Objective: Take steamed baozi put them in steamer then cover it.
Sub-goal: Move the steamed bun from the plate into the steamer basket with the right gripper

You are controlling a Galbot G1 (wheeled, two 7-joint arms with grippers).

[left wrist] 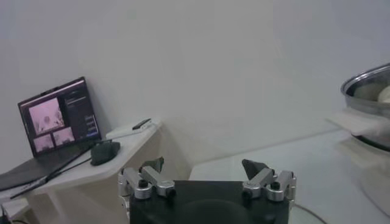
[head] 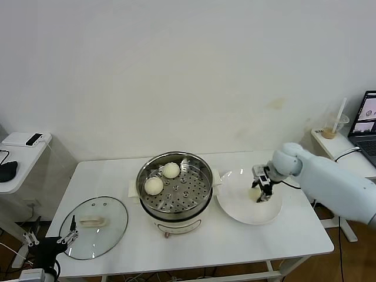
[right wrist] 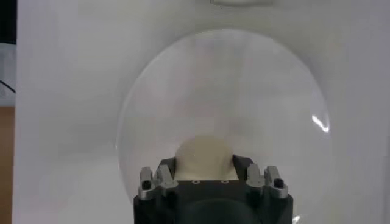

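The steamer (head: 176,222) stands mid-table with two steamed baozi (head: 171,170) (head: 154,185) on its perforated tray. Its rim also shows in the left wrist view (left wrist: 365,91). My right gripper (head: 261,191) is over the white plate (head: 247,214), shut on a third baozi (head: 255,194). In the right wrist view the bun (right wrist: 203,155) sits between the fingers of my right gripper (right wrist: 203,163), above the otherwise bare plate (right wrist: 231,85). A fourth baozi is out of view. The glass cover (head: 108,211) lies flat on the table left of the steamer. My left gripper (head: 50,239) (left wrist: 204,164) is open and empty, parked by the table's front left corner.
A side table on the left holds a white box (head: 23,139) and a dark mouse (head: 7,170). A desk on the right holds a laptop (head: 365,120) and a cup with a straw (head: 333,126). The white wall runs behind the table.
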